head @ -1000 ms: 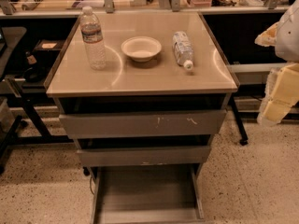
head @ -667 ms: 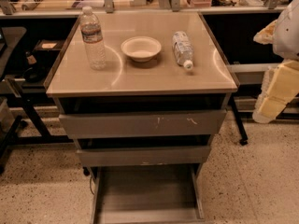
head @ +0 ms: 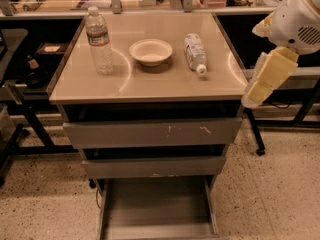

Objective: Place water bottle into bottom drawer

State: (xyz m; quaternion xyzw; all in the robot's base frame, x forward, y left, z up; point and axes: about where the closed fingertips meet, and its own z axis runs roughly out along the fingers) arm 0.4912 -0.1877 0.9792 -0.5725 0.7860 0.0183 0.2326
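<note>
The water bottle (head: 98, 40) stands upright at the left of the cabinet top (head: 150, 81); it is tall, clear and ribbed, with a white cap. The bottom drawer (head: 157, 206) is pulled out below the two upper drawers, and its grey floor is bare. My gripper (head: 257, 91) hangs off the cabinet's right edge above top height, pointing down and left. It is far from the water bottle and holds nothing that I can see.
A white bowl (head: 151, 51) sits near the middle of the top. A shorter bottle (head: 195, 52) with a large label lies on its side to its right. The scratched top drawer (head: 152, 132) and the middle drawer (head: 155, 166) are slightly out. Benches stand behind.
My gripper and arm have moved left, closer to the cabinet's right edge. The bottles, bowl and drawers have not moved.
</note>
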